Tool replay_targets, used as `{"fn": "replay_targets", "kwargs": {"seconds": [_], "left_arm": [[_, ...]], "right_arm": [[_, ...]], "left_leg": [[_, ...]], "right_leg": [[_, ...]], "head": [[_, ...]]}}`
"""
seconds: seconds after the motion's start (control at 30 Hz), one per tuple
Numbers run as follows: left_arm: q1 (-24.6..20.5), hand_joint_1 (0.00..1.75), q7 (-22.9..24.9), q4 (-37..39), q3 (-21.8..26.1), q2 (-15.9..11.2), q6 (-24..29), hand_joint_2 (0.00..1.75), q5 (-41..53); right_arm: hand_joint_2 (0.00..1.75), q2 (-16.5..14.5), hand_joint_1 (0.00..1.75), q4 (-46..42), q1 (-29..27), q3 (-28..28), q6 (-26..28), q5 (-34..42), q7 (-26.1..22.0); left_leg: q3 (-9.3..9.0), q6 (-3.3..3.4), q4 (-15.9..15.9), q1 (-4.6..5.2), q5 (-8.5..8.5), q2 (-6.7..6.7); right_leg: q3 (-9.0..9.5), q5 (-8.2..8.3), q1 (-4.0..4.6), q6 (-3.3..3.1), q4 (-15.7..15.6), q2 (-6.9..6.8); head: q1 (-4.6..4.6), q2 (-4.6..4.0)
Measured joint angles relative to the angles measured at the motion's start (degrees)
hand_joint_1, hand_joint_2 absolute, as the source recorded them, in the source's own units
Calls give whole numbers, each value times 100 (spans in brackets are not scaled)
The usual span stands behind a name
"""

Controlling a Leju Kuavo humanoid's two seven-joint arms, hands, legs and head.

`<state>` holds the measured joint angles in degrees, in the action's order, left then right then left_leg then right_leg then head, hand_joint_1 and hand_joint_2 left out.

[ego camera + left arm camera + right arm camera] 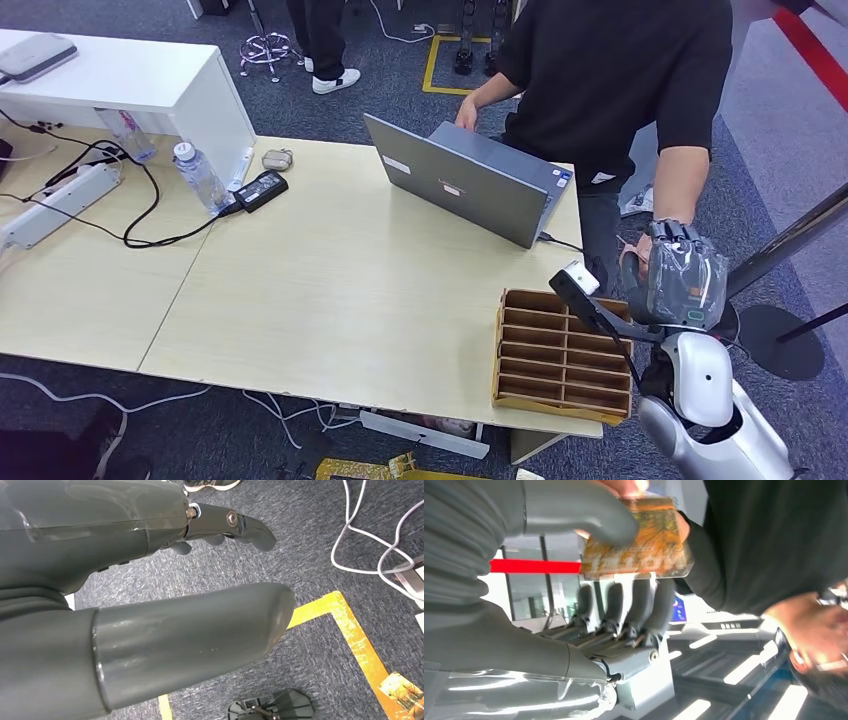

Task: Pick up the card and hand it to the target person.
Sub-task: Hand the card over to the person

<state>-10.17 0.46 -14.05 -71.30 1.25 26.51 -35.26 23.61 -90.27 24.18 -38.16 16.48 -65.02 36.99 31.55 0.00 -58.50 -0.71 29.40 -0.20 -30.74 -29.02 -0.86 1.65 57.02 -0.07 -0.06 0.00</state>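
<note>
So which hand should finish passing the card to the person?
The right hand: it holds the card raised at the person's hand. The left hand hangs over the carpet, holding nothing.

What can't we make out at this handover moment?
- Card print: blurred in the right wrist view, partly under the right hand's thumb.
- Person's hand in the head view: mostly hidden behind the robot's raised hand, so whether it has gripped the card is unclear.
</note>
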Motion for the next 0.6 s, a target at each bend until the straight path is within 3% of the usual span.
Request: {"fn": "replay_targets", "kwargs": {"seconds": [0.3, 0.6], "left_arm": [[-13, 0, -10, 0, -26, -1, -11, 0, 10], [-10, 0, -39, -1, -26, -1, -8, 0, -32]], "right_arm": [[175, 4, 0, 220, -53, -20, -369, 211, 80], [175, -18, 0, 158, -132, -23, 27, 321, 79]], "left_leg": [[0, 0, 0, 0, 0, 0], [0, 0, 0, 0, 0, 0]], "right_leg": [[0, 0, 0, 0, 0, 0], [0, 0, 0, 0, 0, 0]], "head": [[-1, 0], [0, 0]]}}
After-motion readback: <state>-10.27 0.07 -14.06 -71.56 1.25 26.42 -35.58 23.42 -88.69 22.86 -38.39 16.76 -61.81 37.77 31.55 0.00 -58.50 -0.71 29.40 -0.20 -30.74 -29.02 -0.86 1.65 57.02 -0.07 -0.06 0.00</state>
